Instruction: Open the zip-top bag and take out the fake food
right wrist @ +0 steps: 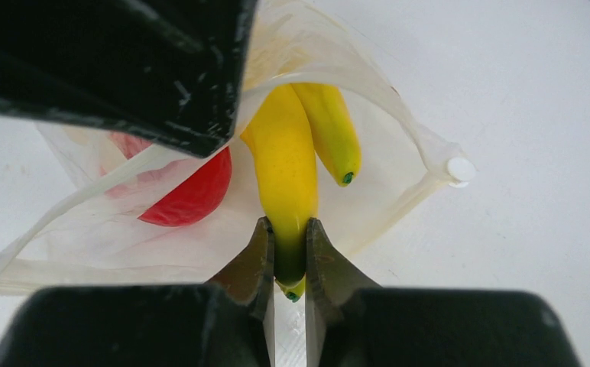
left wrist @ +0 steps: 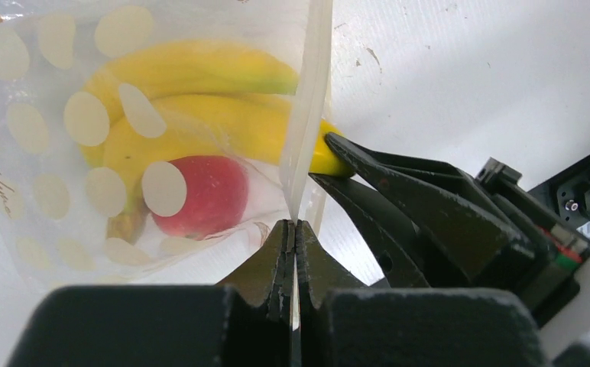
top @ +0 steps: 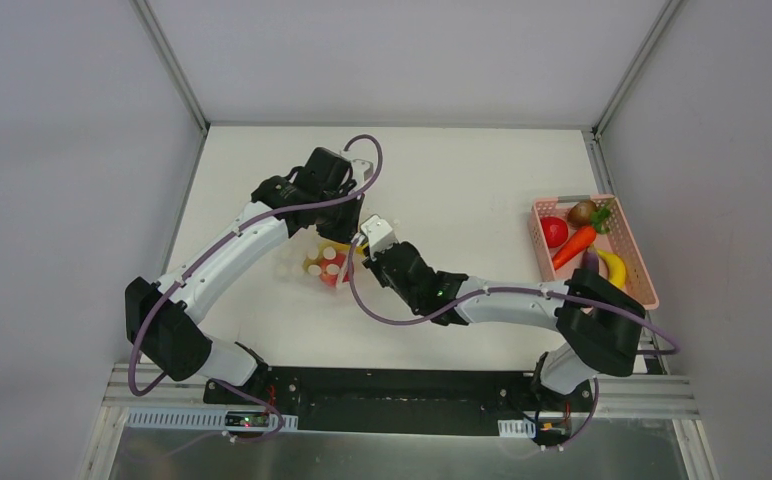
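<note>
The clear dotted zip-top bag (top: 312, 265) lies mid-table with its mouth open toward the right. In the left wrist view the bag (left wrist: 63, 191) holds yellow bananas (left wrist: 200, 99) and a red apple (left wrist: 204, 195). My left gripper (left wrist: 295, 229) is shut on the bag's upper zip strip (left wrist: 311, 99). My right gripper (right wrist: 287, 245) is shut on the tip of one banana (right wrist: 286, 176) that sticks out of the bag's mouth (right wrist: 399, 138). The red apple (right wrist: 192, 195) lies inside, in front of the banana. In the top view the two grippers meet at the bag's right edge (top: 354, 250).
A pink slotted basket (top: 642, 270) stands at the right edge of the table with a red tomato (top: 554, 231), a carrot (top: 574, 246), a banana (top: 613, 266) and other toy pieces. White walls enclose the table on three sides.
</note>
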